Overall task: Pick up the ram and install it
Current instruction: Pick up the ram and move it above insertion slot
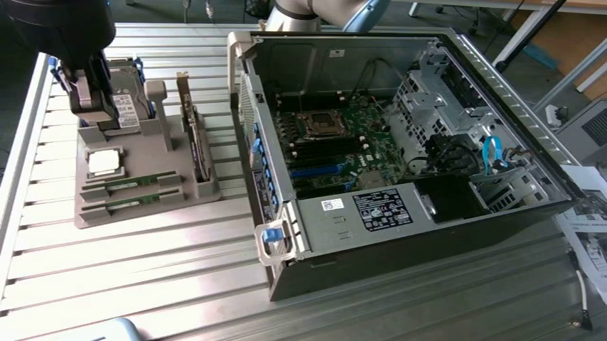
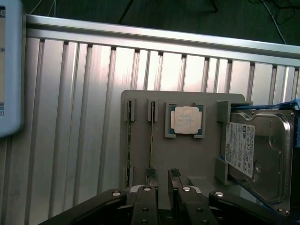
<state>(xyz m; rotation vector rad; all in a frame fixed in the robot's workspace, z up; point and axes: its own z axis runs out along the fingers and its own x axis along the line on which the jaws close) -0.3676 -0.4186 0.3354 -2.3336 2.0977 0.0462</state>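
Alu table (image 1: 142, 270), jaws open nr ram (image 2: 151, 136); ext. view: PC case (image 1: 399, 263).

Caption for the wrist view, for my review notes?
Open fingers above a gray holder with two ram sticks, a processor chip and a hard drive.

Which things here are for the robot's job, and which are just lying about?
For the job: ram sticks, the open fingers, computer case with motherboard.
Also for the job: processor chip, hard drive, expansion card.
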